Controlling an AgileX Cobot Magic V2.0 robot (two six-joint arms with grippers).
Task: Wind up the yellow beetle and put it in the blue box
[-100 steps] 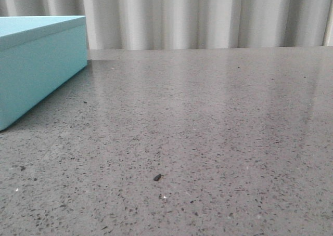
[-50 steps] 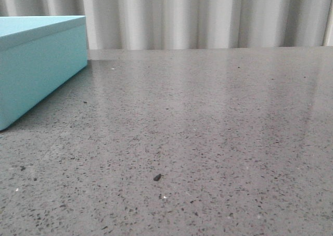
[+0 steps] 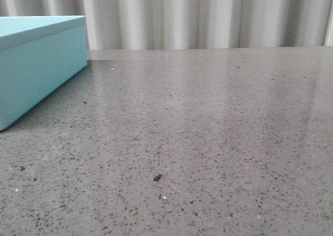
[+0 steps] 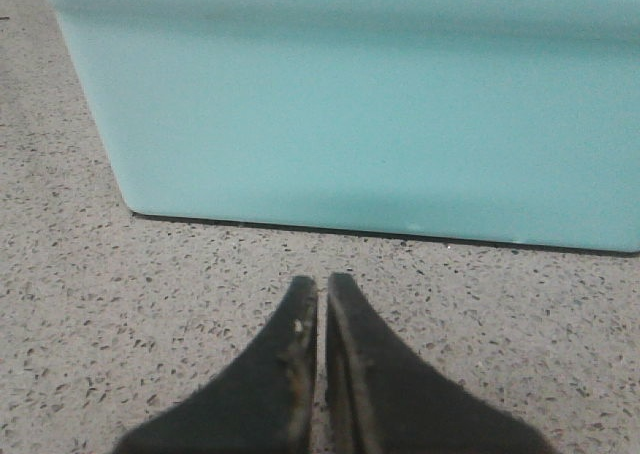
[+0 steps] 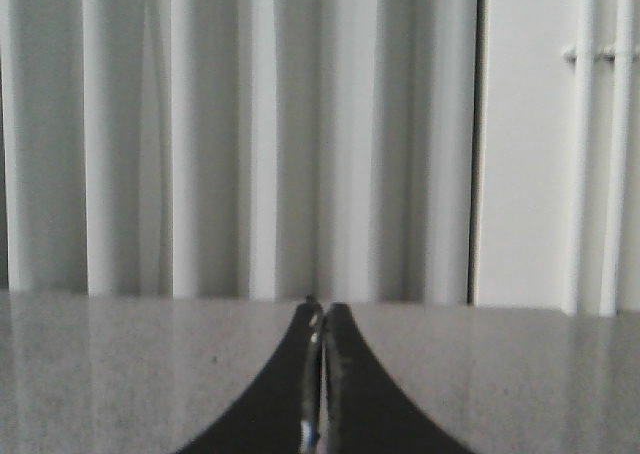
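The blue box [image 3: 36, 64] stands at the far left of the grey speckled table, with its lid on. In the left wrist view its turquoise side wall [image 4: 380, 114] fills the scene just beyond my left gripper [image 4: 322, 286], which is shut with nothing between its fingers and hangs low over the table. My right gripper [image 5: 321, 310] is also shut and empty, held above the table and facing the white curtain. The yellow beetle is out of view in every frame. Neither arm shows in the front view.
A small dark crumb [image 3: 157, 177] lies on the table toward the front. White pleated curtains [image 3: 208, 17] hang behind the table's far edge. A white door frame [image 5: 530, 134] stands beside the curtain in the right wrist view.
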